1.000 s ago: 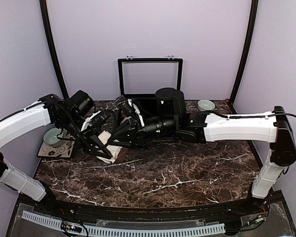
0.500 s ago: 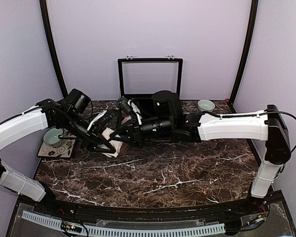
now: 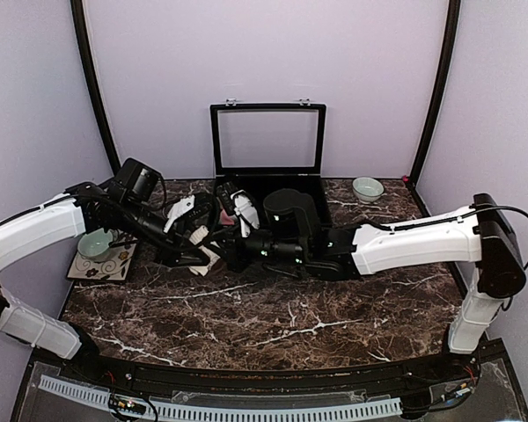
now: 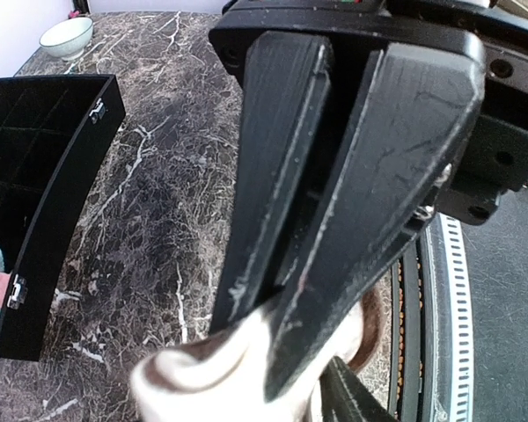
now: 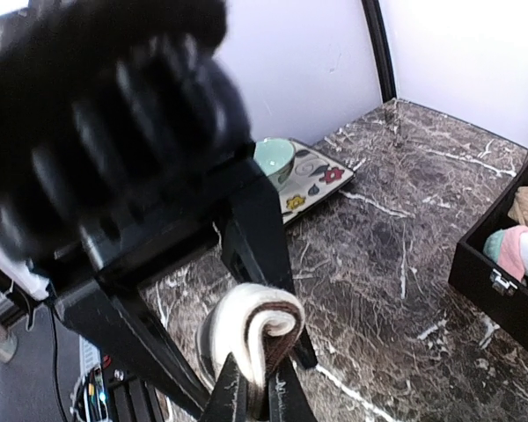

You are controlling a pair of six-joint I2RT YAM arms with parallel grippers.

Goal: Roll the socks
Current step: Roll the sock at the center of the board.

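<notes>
Dark, white-veined marble tabletop [image 3: 290,308], lilac walls behind.

Item: cream-beige fabric sock with dark brown bands [image 5: 246,327], rolled into a loop, left of centre in the overhead view. The right gripper [image 5: 255,387] is clamped tight on its lower edge.

Item: left gripper [image 3: 196,258], fingers apart, one on each side of the roll.

Item: pink sock with mint-green and white patches [image 5: 515,249], lying in a compartment of the open black divided box [image 5: 475,264], right edge of the right wrist view.

Item: mint-green bowl [image 5: 275,156] on a floral square tile [image 5: 321,180], upper centre of that view.
</notes>
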